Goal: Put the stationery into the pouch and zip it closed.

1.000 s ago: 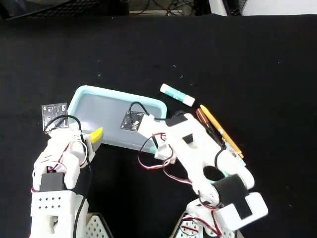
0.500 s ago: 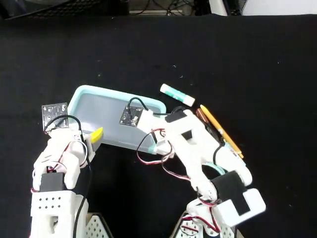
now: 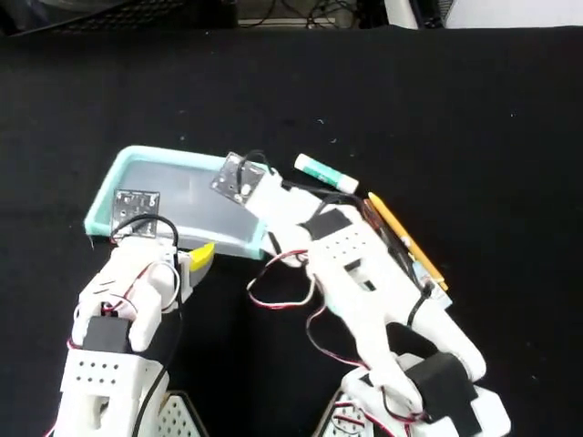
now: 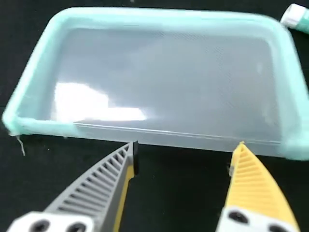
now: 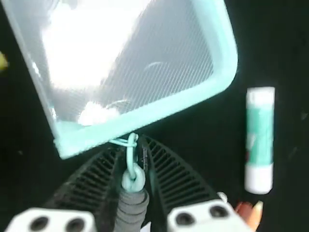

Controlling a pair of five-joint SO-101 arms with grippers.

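At the table's left middle, the pouch (image 3: 164,187) has slid leftward and skewed, drawn by the right gripper (image 5: 131,166), jaws clamped on its zip pull (image 5: 130,176). I note the left gripper (image 4: 186,147) agape just short of its near edge. Outside lie the glue stick (image 3: 326,174) and pencil (image 3: 405,238) — the latter partly under the right arm; I judge loading not begun.

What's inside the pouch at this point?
Nothing visible through the translucent pouch; the glue stick and pencil lie outside on the table. The right gripper, shut on the zipper pull, hides one corner from above.
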